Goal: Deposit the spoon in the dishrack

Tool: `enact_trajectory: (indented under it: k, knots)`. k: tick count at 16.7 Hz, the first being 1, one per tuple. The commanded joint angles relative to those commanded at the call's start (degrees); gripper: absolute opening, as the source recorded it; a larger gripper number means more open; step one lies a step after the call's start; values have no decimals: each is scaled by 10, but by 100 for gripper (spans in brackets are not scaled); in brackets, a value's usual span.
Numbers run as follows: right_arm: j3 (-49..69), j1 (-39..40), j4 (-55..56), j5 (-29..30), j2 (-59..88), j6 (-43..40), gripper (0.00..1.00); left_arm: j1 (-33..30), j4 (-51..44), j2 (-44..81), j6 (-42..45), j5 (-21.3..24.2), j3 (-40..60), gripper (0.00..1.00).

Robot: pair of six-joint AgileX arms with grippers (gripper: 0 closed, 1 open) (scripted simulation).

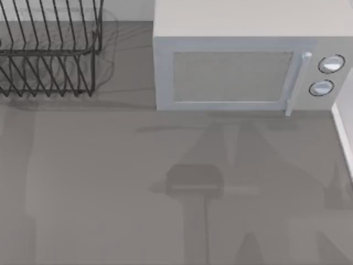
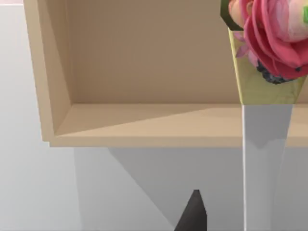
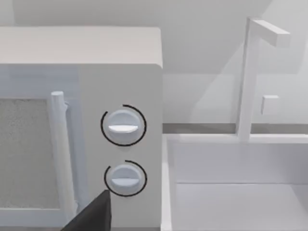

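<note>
1. At the far left of the table [image 1: 110, 193], along the back edge in the top view, the dishrack [image 1: 49, 49] is seen: black wire bars, upright and slanted, with the rack cut off by the picture's left and top edges.
2. No object is held among the bars that are in view.
3. Just right of the rack, apart from it, the grey microwave [image 1: 242, 66] is set against the back edge, its door shut, with a vertical handle [image 1: 298, 83] and two round knobs [image 1: 331, 63] at its right end.
4. Soft dark shadows [image 1: 196, 179] are cast on the bare table in front of the microwave.
5. At the far right edge a white rim [image 1: 345, 132] is met.
6. In the left wrist view, a dark tip of the left gripper [image 2: 192, 214] is seen before a light wooden shelf [image 2: 144, 120] and a tall vase with pink flowers [image 2: 274, 38]. Whether this gripper is spread or pressed together cannot be told.
7. In the right wrist view, a dark tip of the right gripper [image 3: 94, 216] is seen low before the microwave's knobs, with a white sink [image 3: 231, 192] and its faucet [image 3: 248, 77] beside the microwave. Its state cannot be told either.
8. Where the spoon lies relative to either gripper cannot be told.
</note>
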Motion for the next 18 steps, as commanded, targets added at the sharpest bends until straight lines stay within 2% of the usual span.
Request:
enact_trajectory:
  k: [5,9,16,18]
  knots:
    - [0,0,0,0,0,0,100,-23,240,180,2,-21,-46,0]
    - [0,0,0,0,0,0,100,-39,365,275,1,-35,-79,0]
    - [0,0,0,0,0,0,100,-43,395,299,0,-39,-90,0]
    - [0,0,0,0,0,0,100,-43,395,299,0,-39,-90,15]
